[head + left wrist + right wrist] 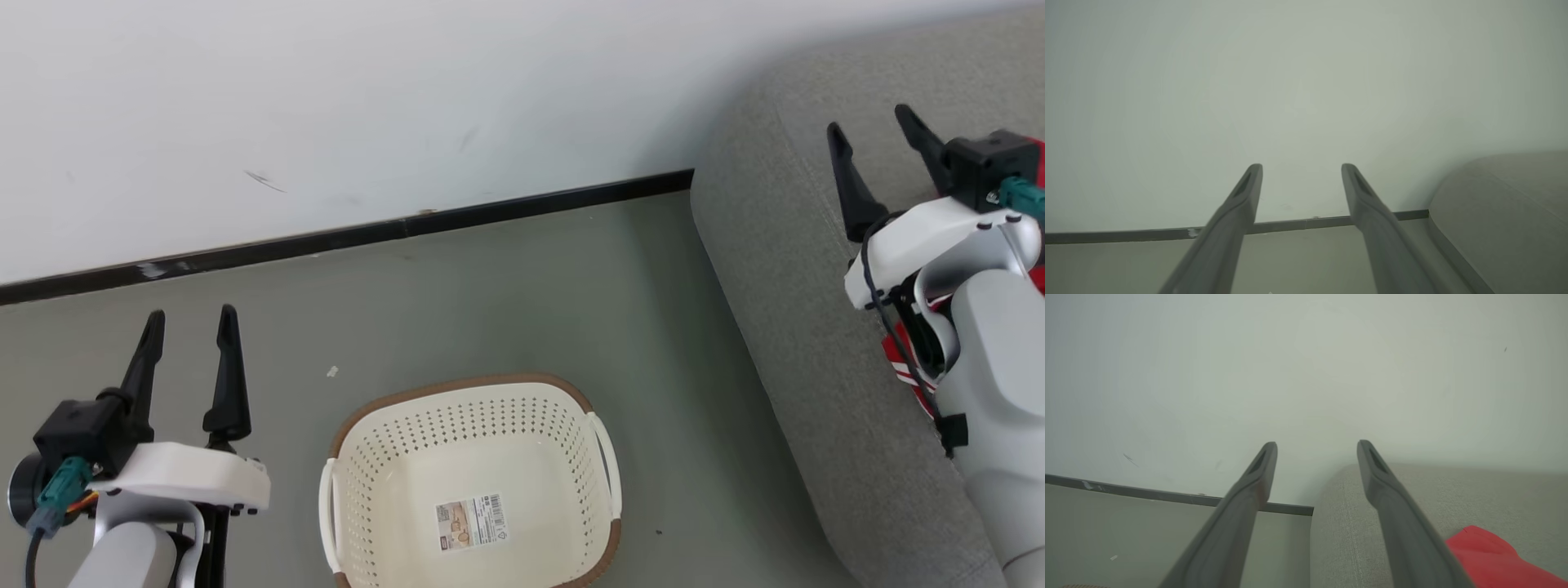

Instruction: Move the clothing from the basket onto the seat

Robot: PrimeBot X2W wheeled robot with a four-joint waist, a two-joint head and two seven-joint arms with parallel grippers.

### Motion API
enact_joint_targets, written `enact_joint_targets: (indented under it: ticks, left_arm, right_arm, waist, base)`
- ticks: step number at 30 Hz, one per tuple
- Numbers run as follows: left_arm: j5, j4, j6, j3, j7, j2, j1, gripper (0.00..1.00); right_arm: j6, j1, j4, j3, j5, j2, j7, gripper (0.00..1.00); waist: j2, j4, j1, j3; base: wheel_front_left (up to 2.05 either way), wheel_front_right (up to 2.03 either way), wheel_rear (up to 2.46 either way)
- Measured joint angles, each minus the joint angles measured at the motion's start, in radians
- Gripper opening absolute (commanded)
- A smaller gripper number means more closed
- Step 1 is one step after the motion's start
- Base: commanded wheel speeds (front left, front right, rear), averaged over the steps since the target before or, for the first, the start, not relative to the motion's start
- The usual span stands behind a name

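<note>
While on seat (1349, 543), clothing (1488, 557) beside pincer (1316, 444)

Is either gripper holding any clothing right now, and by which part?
Nothing is held. The left gripper and right gripper are both open and empty; the clothing lies on the seat.

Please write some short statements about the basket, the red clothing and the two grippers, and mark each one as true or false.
1. The basket holds nothing except a label on its bottom. True.
2. The red clothing hangs from the right gripper. False: the clothing lies on the sofa, and the right gripper is open and empty.
3. The left gripper is shut. False: the left gripper is open and holds nothing.
4. The right gripper is above the sofa. True.
</note>
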Motion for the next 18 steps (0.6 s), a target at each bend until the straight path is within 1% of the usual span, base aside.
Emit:
enact_joint_targets:
  ticks: [8, 12, 18]
  left_arm:
    - [0.001, 0.021, 0.024, 0.018, -0.007, -0.016, 0.042, 1.00]
    - [0.006, 0.023, 0.038, 0.019, -0.007, -0.034, 0.065, 1.00]
    - [0.011, 0.038, 0.041, 0.025, -0.008, -0.049, 0.094, 1.00]
  right_arm:
    - [0.000, 0.079, -0.044, 0.001, 0.017, 0.027, 0.000, 1.00]
    - [0.000, 0.142, -0.073, 0.000, 0.034, 0.058, 0.000, 1.00]
    - [0.000, 0.237, -0.118, 0.006, 0.041, 0.080, -0.003, 1.00]
  waist:
    - [0.0000, 0.040, 0.0000, -0.039]
    - [0.0000, 0.058, 0.0000, -0.062]
    - [0.0000, 0.082, 0.0000, -0.093]
  base:
    - [0.00, 0.00, 0.00]
    - [0.00, 0.00, 0.00]
    - [0.00, 0.00, 0.00]
